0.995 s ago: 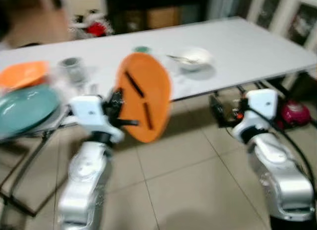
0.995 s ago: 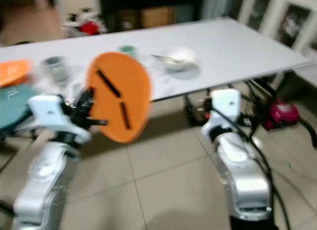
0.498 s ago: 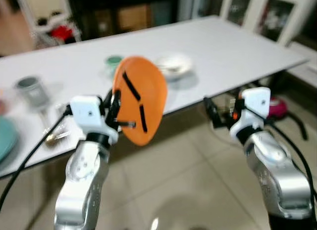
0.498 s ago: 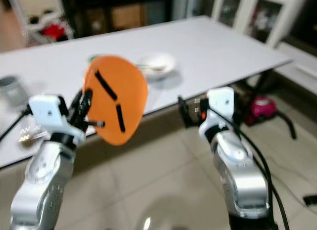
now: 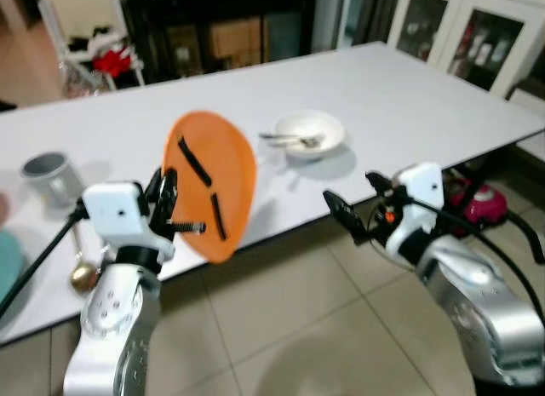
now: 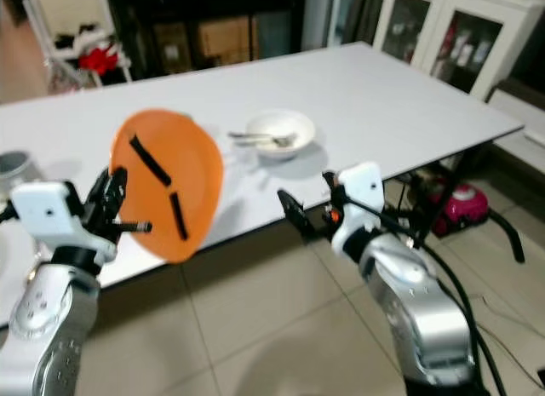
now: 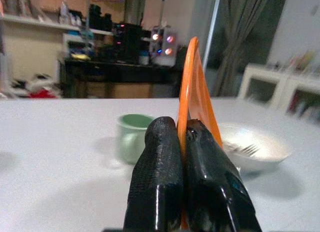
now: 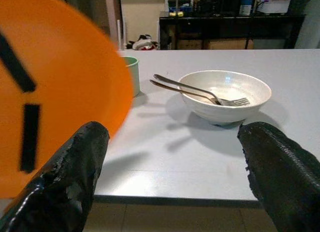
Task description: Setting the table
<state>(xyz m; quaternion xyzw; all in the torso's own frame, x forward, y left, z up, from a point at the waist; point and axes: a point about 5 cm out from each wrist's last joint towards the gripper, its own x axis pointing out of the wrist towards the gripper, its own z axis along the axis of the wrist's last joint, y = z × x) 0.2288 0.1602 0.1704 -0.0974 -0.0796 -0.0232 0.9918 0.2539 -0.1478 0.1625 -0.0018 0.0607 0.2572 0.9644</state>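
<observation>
Pinching orange plate [image 5: 210, 185], left gripper [image 5: 170, 210]

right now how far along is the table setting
Partly done. Already on the white table: a white bowl with cutlery in it, a green cup beside it, and a grey mug. In hand: the left gripper is clamped on the rim of an orange plate, held on edge above the table's near edge. Left: laying that plate flat. The right gripper is open, holding nothing.
</observation>
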